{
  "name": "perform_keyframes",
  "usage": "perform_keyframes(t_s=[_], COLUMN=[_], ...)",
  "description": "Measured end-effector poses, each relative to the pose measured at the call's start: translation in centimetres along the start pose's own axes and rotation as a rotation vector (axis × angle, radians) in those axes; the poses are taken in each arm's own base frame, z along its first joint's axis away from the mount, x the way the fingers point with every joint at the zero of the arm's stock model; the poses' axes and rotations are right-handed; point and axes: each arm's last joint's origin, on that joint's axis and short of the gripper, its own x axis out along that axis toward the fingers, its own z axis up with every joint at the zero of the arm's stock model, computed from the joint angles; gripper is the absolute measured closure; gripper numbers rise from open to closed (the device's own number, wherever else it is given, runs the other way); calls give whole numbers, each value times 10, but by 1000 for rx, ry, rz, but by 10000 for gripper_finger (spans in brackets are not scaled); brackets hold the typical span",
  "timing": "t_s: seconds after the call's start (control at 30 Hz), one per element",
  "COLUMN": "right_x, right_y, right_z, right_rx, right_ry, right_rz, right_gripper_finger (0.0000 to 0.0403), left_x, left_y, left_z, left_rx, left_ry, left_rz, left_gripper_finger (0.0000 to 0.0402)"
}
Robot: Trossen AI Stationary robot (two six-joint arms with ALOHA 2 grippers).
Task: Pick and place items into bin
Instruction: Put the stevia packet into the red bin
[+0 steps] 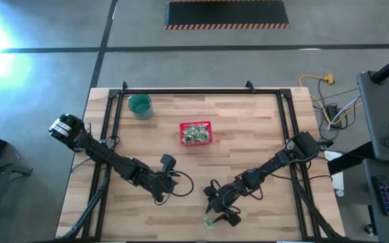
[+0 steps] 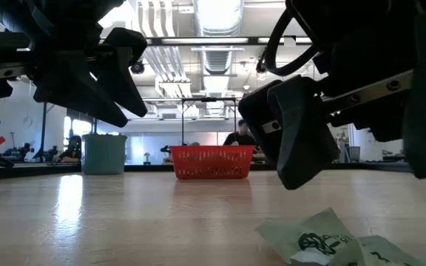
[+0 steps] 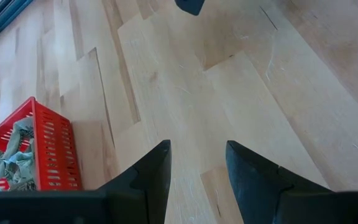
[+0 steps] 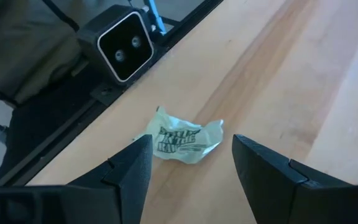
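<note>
One crinkly packet (image 4: pixel 182 142) lies by the bench's near edge, below the right end effector (image 4: pixel 190 167), half open and empty; left end effector (image 3: pixel 197 163) part-open, empty.

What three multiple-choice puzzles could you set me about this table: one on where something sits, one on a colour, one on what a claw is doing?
1. Where does the loose packet lie?
A. In the cup
B. On the table's near edge, just ahead of the right claw
C. On top of the basket's rim

2. What colour is the basket that holds the other packets?
A. Red
B. Blue
C. Yellow

3. What is the right claw doing?
A. Gripping the cup
B. Shut on a packet
C. Open and empty

Answers:
1 B, the right wrist view shows it on the wood between the fingers.
2 A, the mesh walls are red.
3 C, its fingers stand apart, touching nothing.
</note>
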Motion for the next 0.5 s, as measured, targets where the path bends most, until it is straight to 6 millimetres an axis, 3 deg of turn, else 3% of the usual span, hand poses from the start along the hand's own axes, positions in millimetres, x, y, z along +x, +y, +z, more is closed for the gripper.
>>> perform_keyframes(t_s=[0.5], right_x=[1], right_y=[3], right_z=[3], right_rx=[-32], right_ry=[-27], right_rz=[-23], right_gripper_finger=[191], left_x=[0], left_y=[0], left_z=[0], left_rx=[-1], left_ry=[1], left_rz=[0], left_gripper_finger=[265])
